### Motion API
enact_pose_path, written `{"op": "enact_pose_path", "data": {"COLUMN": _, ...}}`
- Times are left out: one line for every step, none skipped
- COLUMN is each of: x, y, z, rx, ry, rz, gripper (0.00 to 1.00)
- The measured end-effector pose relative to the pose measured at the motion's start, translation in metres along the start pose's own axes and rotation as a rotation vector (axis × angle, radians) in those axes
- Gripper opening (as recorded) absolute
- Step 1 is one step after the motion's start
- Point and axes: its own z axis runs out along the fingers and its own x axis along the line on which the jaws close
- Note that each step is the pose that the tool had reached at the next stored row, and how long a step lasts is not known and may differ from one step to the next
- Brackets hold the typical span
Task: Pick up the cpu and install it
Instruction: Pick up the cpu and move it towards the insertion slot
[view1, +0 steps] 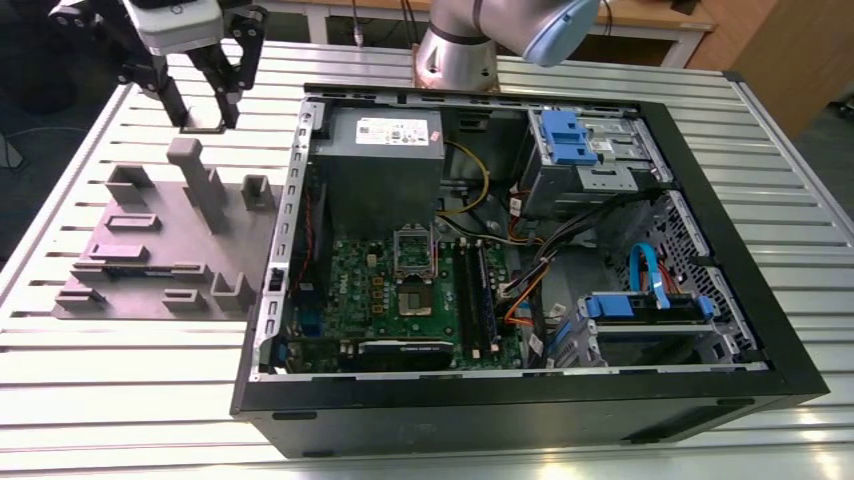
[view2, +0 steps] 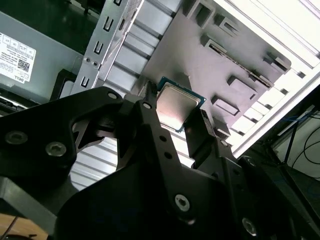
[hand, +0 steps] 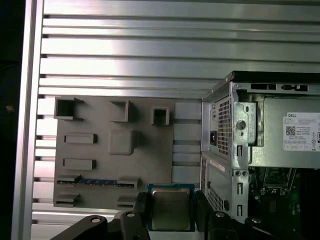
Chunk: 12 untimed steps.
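outside the computer case, just past its wall on the exterior view's left, the gripper hangs over the grey fixture plate. its fingers are clamped on the cpu by two opposite edges (silvery top toward the wrist cameras). the motherboard lies inside the case, well apart. a white label on the case's grey box carries small print.

- Your end effector points straight down, its fingers clamped on the cpu.
- Your arm's base stands well apart from it.
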Motion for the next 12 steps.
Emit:
{"op": "enact_pose_path", "data": {"x": 0.0, "y": 0.0, "z": 0.0, "rx": 0.0, "ry": 0.0, "rz": 0.0, "gripper": 0.47}}
{"op": "enact_pose_path", "data": {"x": 0.0, "y": 0.0, "z": 0.0, "rx": 0.0, "ry": 0.0, "rz": 0.0, "gripper": 0.47}}
{"op": "enact_pose_path", "data": {"x": -0.0002, "y": 0.0, "z": 0.0, "rx": 0.0, "ry": 0.0, "rz": 0.0, "gripper": 0.47}}
{"op": "enact_pose_path", "data": {"x": -0.0004, "y": 0.0, "z": 0.0, "rx": 0.0, "ry": 0.0, "rz": 0.0, "gripper": 0.47}}
{"op": "enact_pose_path", "data": {"x": -0.0004, "y": 0.0, "z": 0.0, "rx": 0.0, "ry": 0.0, "rz": 0.0, "gripper": 0.47}}
{"op": "enact_pose_path", "data": {"x": -0.0005, "y": 0.0, "z": 0.0, "rx": 0.0, "ry": 0.0, "rz": 0.0, "gripper": 0.47}}
{"op": "enact_pose_path", "data": {"x": -0.0005, "y": 0.0, "z": 0.0, "rx": 0.0, "ry": 0.0, "rz": 0.0, "gripper": 0.47}}
{"op": "enact_pose_path", "data": {"x": -0.0005, "y": 0.0, "z": 0.0, "rx": 0.0, "ry": 0.0, "rz": 0.0, "gripper": 0.47}}
{"op": "enact_pose_path", "data": {"x": -0.0005, "y": 0.0, "z": 0.0001, "rx": 0.0, "ry": 0.0, "rz": 0.0, "gripper": 0.47}}
{"op": "enact_pose_path", "data": {"x": -0.0005, "y": 0.0, "z": 0.0, "rx": 0.0, "ry": 0.0, "rz": 0.0, "gripper": 0.47}}
{"op": "enact_pose_path", "data": {"x": -0.0006, "y": 0.0, "z": 0.0, "rx": 0.0, "ry": 0.0, "rz": 0.0, "gripper": 0.47}}
{"op": "enact_pose_path", "data": {"x": -0.0008, "y": 0.0, "z": 0.0, "rx": 0.0, "ry": 0.0, "rz": 0.0, "gripper": 0.47}}
